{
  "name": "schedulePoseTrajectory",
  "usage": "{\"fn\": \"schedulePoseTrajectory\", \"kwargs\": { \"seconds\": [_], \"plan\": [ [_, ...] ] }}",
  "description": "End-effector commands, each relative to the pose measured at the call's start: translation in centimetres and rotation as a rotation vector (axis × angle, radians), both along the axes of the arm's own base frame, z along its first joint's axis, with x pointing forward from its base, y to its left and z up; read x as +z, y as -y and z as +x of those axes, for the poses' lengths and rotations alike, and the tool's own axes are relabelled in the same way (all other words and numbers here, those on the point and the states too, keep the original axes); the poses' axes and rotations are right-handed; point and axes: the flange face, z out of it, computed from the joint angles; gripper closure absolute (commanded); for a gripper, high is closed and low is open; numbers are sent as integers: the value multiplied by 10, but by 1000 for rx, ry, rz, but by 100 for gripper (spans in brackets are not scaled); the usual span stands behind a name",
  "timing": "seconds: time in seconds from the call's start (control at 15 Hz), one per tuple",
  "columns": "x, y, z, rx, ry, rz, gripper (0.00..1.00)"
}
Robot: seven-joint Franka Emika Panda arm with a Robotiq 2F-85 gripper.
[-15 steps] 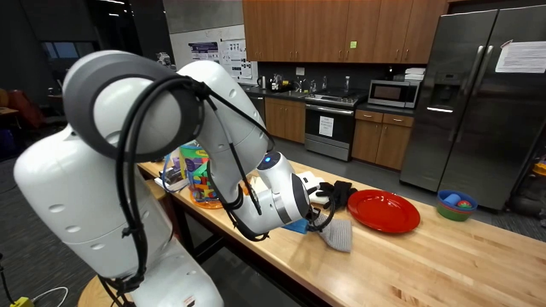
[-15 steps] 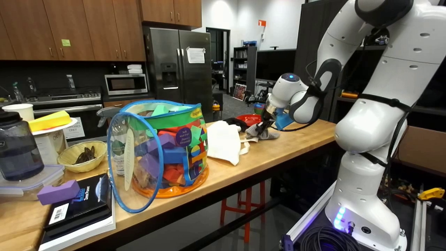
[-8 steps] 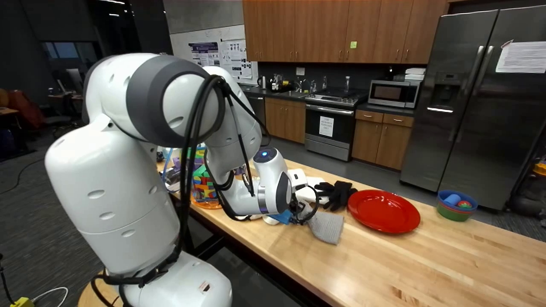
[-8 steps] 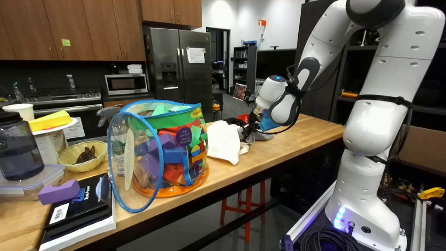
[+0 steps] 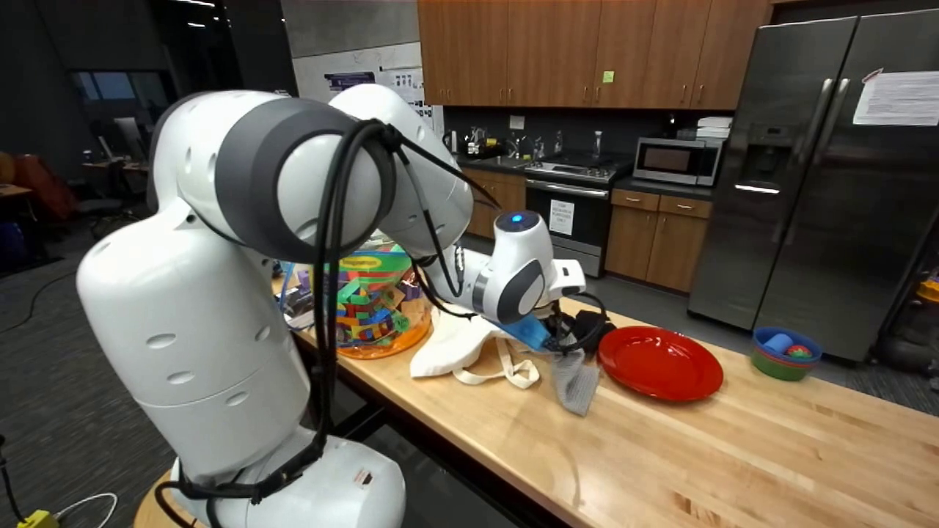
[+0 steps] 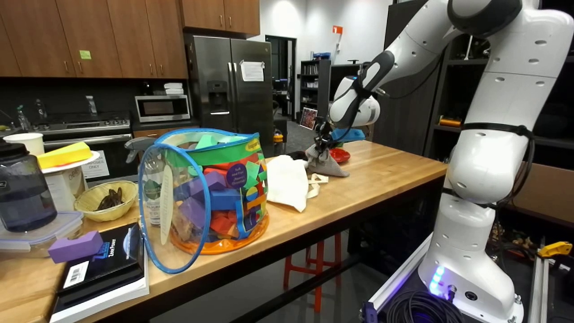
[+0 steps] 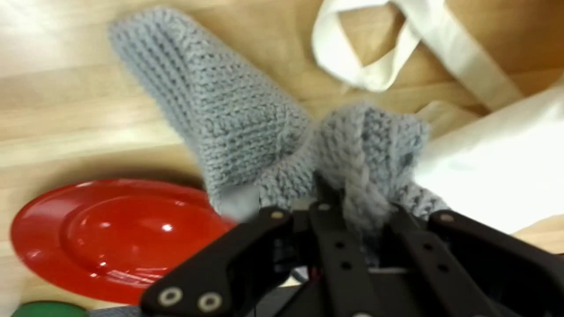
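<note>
In an exterior view the gripper (image 5: 565, 342) pinches a gray knit item (image 5: 576, 385) that hangs from it toward 6 o'clock; can't tell if the lower end touches the tabletop (image 5: 704, 447). Red plate (image 5: 660, 363) near at 3 o'clock, white cloth bag (image 5: 451, 348) at 9 o'clock. In an exterior view, clear bag of foam blocks (image 6: 222, 195) well apart at 8 o'clock. Wrist view: 1 bunched fold sits squeezed between 2 fingers (image 7: 343, 253), bulk of the gray knit item trailing to 10 o'clock, strap (image 7: 462, 56) at 1 o'clock. Step looks like grasp made, lift partial; next move likely calls for holding that squeeze and raising the loose end.
</note>
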Motion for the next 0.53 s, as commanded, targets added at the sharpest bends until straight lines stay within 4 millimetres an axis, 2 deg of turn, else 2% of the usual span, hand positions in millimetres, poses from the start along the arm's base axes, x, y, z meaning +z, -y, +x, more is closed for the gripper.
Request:
{"fn": "schedulePoseTrajectory", "kwargs": {
  "seconds": [0.0, 0.2, 0.47],
  "plan": [
    [29, 73, 16, -102, 2, -13, 96],
    [37, 136, 15, -215, -2, -45, 96],
    [31, 190, 1, -320, -9, -96, 96]
  ]
}}
